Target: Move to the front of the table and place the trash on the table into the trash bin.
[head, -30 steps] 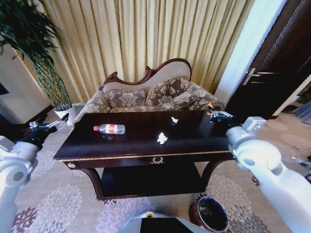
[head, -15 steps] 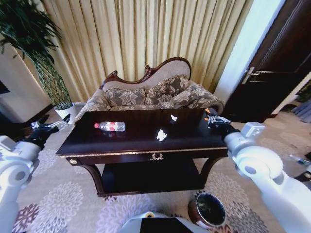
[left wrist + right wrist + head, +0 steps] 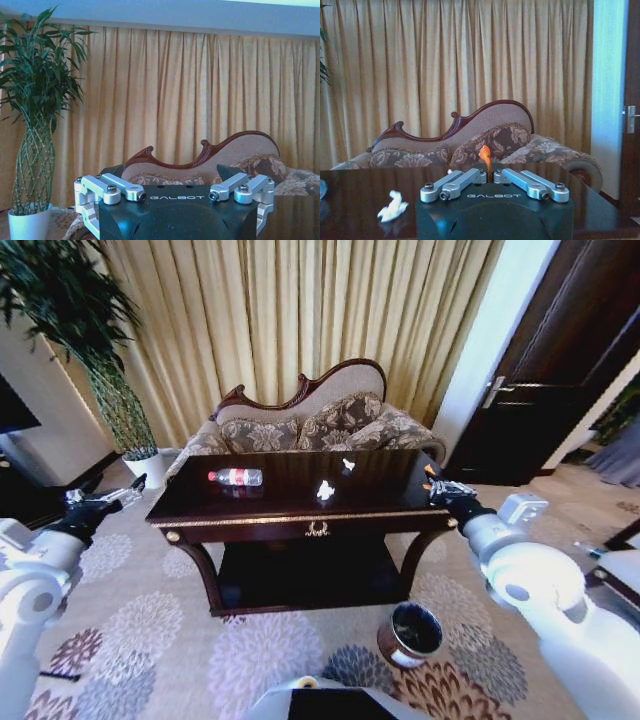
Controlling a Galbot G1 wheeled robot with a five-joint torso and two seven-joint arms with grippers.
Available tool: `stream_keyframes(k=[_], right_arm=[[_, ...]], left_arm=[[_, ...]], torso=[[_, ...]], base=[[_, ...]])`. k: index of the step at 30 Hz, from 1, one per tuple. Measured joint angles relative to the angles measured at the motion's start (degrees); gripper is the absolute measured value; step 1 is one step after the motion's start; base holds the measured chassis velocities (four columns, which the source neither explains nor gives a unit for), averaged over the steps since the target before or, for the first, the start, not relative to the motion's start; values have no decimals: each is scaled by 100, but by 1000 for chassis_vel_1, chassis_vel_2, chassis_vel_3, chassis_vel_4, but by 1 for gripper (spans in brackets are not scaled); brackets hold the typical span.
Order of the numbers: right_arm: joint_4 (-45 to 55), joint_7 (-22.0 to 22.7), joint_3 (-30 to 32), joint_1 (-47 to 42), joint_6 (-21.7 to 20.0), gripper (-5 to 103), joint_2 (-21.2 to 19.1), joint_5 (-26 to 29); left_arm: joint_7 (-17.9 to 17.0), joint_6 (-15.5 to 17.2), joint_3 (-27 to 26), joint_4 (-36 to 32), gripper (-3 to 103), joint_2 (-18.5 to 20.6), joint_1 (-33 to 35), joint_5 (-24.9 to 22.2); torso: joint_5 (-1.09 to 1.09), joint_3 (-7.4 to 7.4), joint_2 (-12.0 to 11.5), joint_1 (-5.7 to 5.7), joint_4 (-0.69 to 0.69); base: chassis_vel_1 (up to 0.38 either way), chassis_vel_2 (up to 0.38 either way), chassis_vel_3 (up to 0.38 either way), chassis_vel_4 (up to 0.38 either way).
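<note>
I am facing the dark glossy wooden counter [image 3: 300,502] at twelve o'clock; clear red-labelled plastic bottle [image 3: 236,477] lying on it; left tool [image 3: 103,498] spread empty, right tool [image 3: 441,487] closed on a small orange item; reddish-brown round bin [image 3: 410,634] at five o'clock; next, judging, driving closer.

The dark glossy bench [image 3: 300,502] has a gold-trimmed front edge, a gold emblem on its drawer and a lower shelf. On its top a clear bottle [image 3: 236,477] with a red label lies on its side toward the left. Two white paper scraps [image 3: 325,491] sit nearer the middle, apart from the bottle.
</note>
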Motion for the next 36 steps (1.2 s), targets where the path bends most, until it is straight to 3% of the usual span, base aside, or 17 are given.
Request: stream_keyframes(k=[7,13,17,23,34,36], right_arm=[[-379,79,-208,-267,-149,2,280,-408],[-1389,209,-341,-563,-801,2,939,-870],[-2189,236,-545,-411,-864,2,1246,-1163],[-4123,115,-1019,214,-627,2,1758,-1941],[-5555,-54,-1454,714,-33,1,2464,-2877],[-5790,-54,-1554,842,85,12,2530,-3046]], left_arm=[[3,0,-6,-19,100,-18,18,2],[4,1,-1,-22,100,-20,22,0],[4,-3,6,-2,100,-14,24,-1],[7,-8,59,11,100,-18,-10,-1],[8,-28,47,59,100,-8,14,-4],[5,-15,45,57,100,-2,-21,-10]], torso=[[0,-2,4,-4,1],[2,5,-5,8,-2],[1,4,-5,8,-2],[2,0,0,0,1],[0,1,-1,2,1],[1,1,-1,1,1]], base=[[131,-133,-122,149],[-7,10,10,-20],[-30,22,22,-45],[0,0,0,0],[0,0,0,0],[0,0,0,0]])
